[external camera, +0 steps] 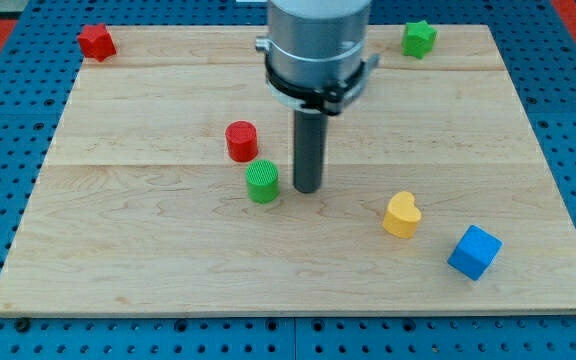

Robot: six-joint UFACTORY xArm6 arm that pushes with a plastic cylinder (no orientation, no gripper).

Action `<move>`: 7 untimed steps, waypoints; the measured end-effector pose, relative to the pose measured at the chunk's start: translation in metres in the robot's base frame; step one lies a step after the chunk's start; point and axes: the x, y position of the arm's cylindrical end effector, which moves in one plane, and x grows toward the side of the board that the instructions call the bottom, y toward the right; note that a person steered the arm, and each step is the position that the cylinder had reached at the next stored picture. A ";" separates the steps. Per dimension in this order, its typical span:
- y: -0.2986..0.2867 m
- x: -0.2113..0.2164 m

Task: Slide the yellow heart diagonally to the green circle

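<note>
Camera view: my tip (308, 189), the end effector, is a bare rod w/ nothing to clench or release; it rests on the worktop (118, 250) just right of the green circle (262, 181), apart. Yellow heart (402, 214) sits well off to its lower right, untouched by it. Red cylinder (241, 140) upper left. I'd say the push isn't begun; whole slide left.
</note>
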 end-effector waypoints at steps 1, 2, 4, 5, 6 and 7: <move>-0.060 0.003; -0.050 0.003; 0.153 0.012; 0.148 0.043; 0.094 0.079; 0.025 0.078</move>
